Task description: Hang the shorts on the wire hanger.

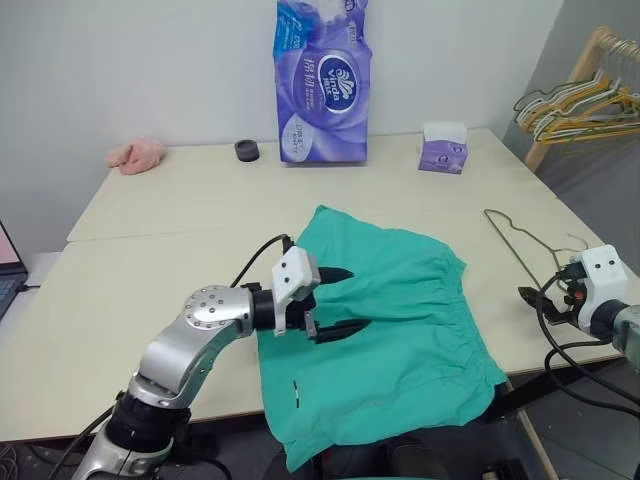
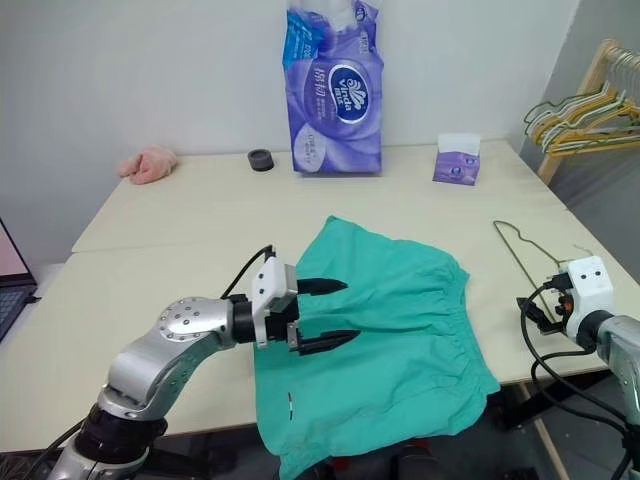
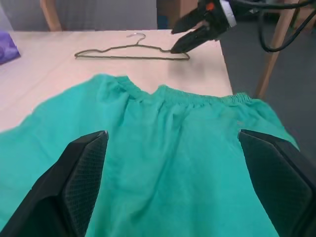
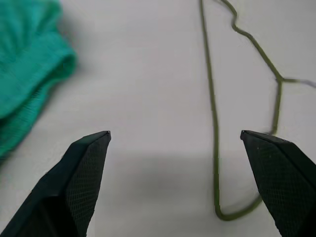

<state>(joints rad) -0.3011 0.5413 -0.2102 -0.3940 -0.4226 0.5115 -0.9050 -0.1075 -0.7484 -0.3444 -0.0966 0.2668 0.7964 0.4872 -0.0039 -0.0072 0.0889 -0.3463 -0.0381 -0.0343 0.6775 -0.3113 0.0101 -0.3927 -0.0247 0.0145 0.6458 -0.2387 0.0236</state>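
reaching step: my right end effector (image 1: 528, 296) hangs wide open, empty, near the wire hanger (image 1: 520, 240) on the worktop (image 1: 150, 260); left end effector (image 1: 345, 300) open over the flat shorts (image 1: 400, 330). next, i judge, pinch the wire.

— We see the shorts (image 1: 390, 330) as soft matt cloth, teal-green, with a puckered, gathered waistband.

— Agreed, and the wire hanger (image 1: 522, 242) beside them looks like thin bare metal, dull olive-grey with no shine.

— The table (image 1: 150, 260) reads to us as a smooth, pale, matt board (a seam runs across it).

— The left gripper (image 1: 338, 301) has matt black fingers (image 3: 79, 182) with a fine cross-hatched texture on the inner faces; the right gripper's (image 4: 175, 185) fingers look the same. The left arm's casing is brushed silvery metal with white plastic at the wrist.

— The tissue roll pack (image 1: 322, 82) is glossy purple plastic film, and the pink lump (image 1: 137, 155) looks like fuzzy cloth.
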